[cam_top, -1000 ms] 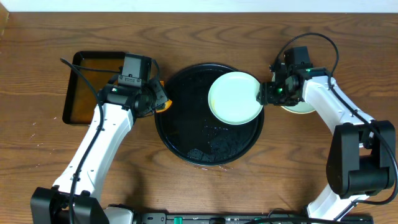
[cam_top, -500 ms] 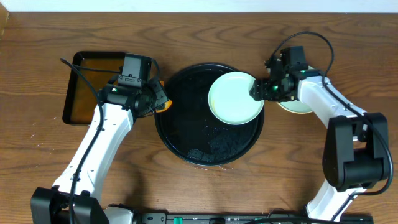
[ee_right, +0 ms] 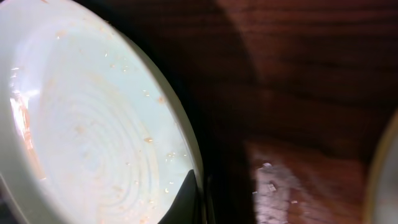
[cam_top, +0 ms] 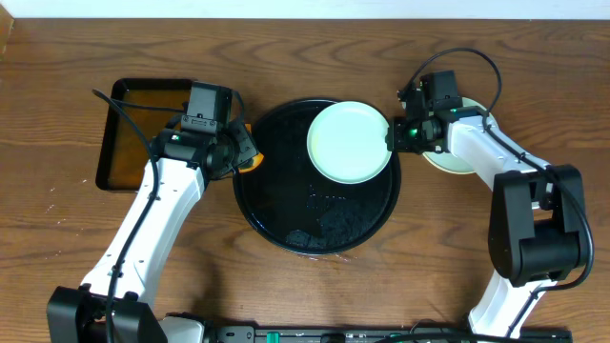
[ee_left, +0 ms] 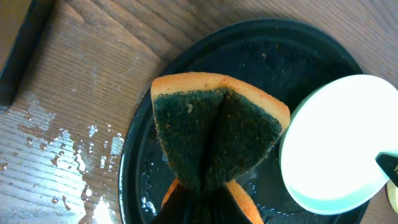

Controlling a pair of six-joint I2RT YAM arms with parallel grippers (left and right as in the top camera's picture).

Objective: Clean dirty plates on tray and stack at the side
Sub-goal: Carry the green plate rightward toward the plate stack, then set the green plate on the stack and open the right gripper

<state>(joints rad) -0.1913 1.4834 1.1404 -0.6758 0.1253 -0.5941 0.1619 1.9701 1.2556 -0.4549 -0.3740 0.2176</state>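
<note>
A pale mint-green plate (cam_top: pixel 351 141) is over the upper right part of the round black tray (cam_top: pixel 276 200). My right gripper (cam_top: pixel 394 136) is shut on its right rim. In the right wrist view one dark finger (ee_right: pixel 186 199) lies on the inside of the plate (ee_right: pixel 93 137), which carries faint orange specks. My left gripper (cam_top: pixel 246 152) hangs over the tray's left edge, shut on a folded orange sponge (ee_left: pixel 217 137) with its dark green side facing out. Under my right arm, off the tray, another pale plate (cam_top: pixel 450 162) rests on the table.
A rectangular black tray with a brown inside (cam_top: pixel 133 133) lies at the left. Water drops wet the wood (ee_left: pixel 62 155) beside the round tray and the tray's own surface (cam_top: pixel 324 219). Both arms reach in from the front edge.
My right gripper closed on the mint-green plate's rim, and the plate shifted left and towards the back. The left arm and sponge stayed still.
</note>
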